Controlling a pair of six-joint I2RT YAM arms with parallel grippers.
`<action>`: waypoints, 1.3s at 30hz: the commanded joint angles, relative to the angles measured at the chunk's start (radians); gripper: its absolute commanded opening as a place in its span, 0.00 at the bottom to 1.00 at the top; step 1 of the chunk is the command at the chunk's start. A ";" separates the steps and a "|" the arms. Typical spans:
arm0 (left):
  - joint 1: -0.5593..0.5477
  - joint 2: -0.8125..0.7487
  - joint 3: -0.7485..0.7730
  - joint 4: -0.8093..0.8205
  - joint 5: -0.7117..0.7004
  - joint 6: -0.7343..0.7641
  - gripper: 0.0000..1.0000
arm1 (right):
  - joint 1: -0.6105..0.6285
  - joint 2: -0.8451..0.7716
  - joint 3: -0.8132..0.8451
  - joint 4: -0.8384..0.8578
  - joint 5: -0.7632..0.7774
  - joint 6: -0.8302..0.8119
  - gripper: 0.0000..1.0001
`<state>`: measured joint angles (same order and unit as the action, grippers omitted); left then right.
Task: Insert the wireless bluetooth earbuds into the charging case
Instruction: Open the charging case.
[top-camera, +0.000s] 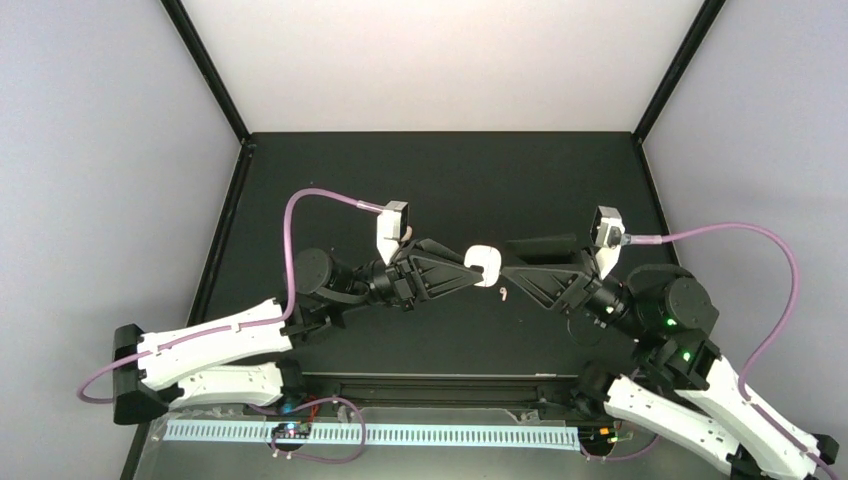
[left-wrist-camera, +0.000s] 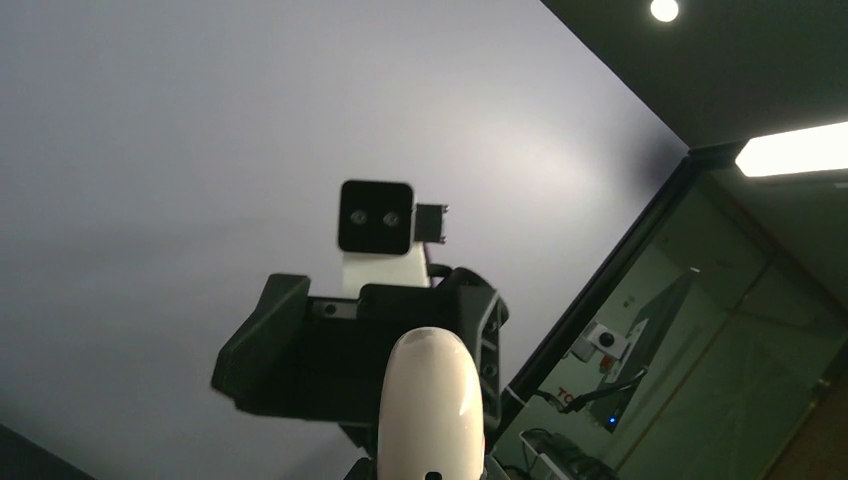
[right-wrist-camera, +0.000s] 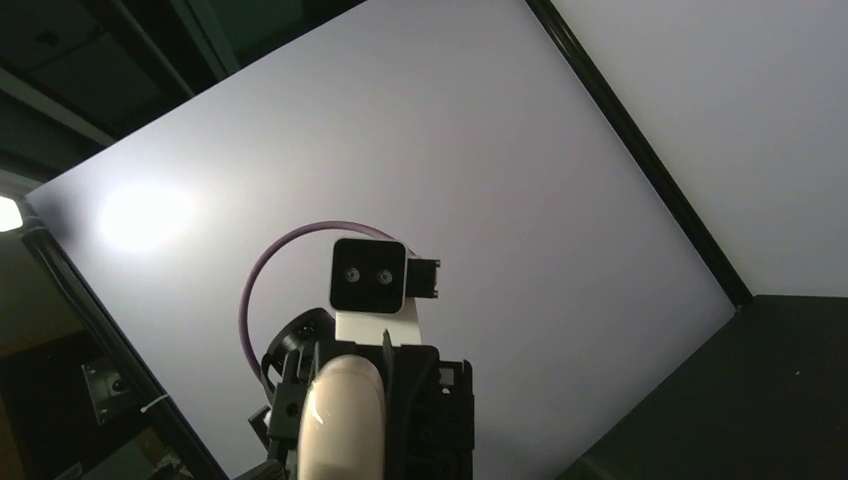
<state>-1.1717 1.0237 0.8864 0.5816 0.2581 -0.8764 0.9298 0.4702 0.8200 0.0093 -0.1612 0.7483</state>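
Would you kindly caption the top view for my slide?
Left gripper holds the charging case toward the right gripper; one earbud lies nearby.

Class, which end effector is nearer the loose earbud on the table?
Right. From above, the right end effector ends just beyond the earbud; the left end effector stops farther left.

You can count two arms, the left arm and right arm, one charging case between them, and one earbud just nearer.
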 joint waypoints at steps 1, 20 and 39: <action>-0.003 -0.033 -0.012 -0.054 -0.029 0.031 0.02 | 0.003 0.065 0.083 -0.093 -0.050 -0.046 0.74; -0.003 -0.090 -0.049 -0.045 -0.040 0.028 0.01 | 0.003 0.097 0.064 -0.107 -0.043 -0.051 0.65; -0.003 -0.109 -0.072 -0.060 -0.068 0.031 0.02 | 0.004 0.115 0.072 -0.084 -0.100 -0.030 0.75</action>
<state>-1.1717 0.9241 0.8089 0.5053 0.1978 -0.8494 0.9302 0.5587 0.8680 -0.0742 -0.2241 0.7200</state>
